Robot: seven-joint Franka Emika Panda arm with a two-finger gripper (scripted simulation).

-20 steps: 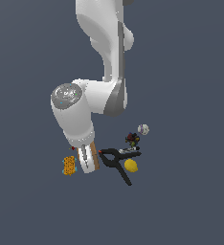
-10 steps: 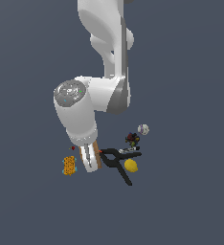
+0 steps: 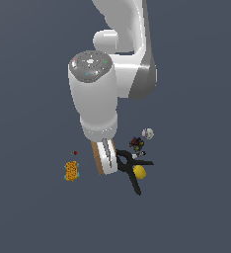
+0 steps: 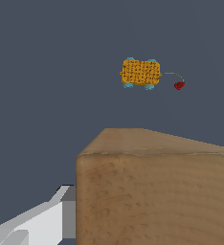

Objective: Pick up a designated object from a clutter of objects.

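Surface: flat, uniform dark grey-blue tabletop [image 3: 33,212] is seen filling both views; no walls, edges or other room features are shown.
Orange block: a small orange-yellow patterned block [image 3: 71,170] with blue corners lies alone at the exterior view's left, well apart from the other items; a tiny red item [image 3: 75,153] on a thin stalk sits just beside it.
Brown box: the tan-brown box [image 3: 97,157] is seen under the wrist, between the orange block and the clamp, with the arm covering most of it.
Gripper: the gripper [image 3: 105,160] is lowered onto the box; one pale finger [image 3: 107,155] lies against the box's side; whether the fingers are clamped on it cannot be told.
Clamp group: a black clamp [image 3: 130,170] lies just beside the box, with a yellow lemon [image 3: 138,171] touching it, a small dark item [image 3: 136,143] near and a small white ball [image 3: 147,133] at the exterior view's right.
Wrist view only: wood-like grain on the box [image 4: 157,191], one grey-white finger [image 4: 42,220] against its face, and the block's dotted pattern [image 4: 140,72] are shown.
Exterior view only: the arm [image 3: 102,79], clamp, lemon and ball are shown.
Writing: none readable.
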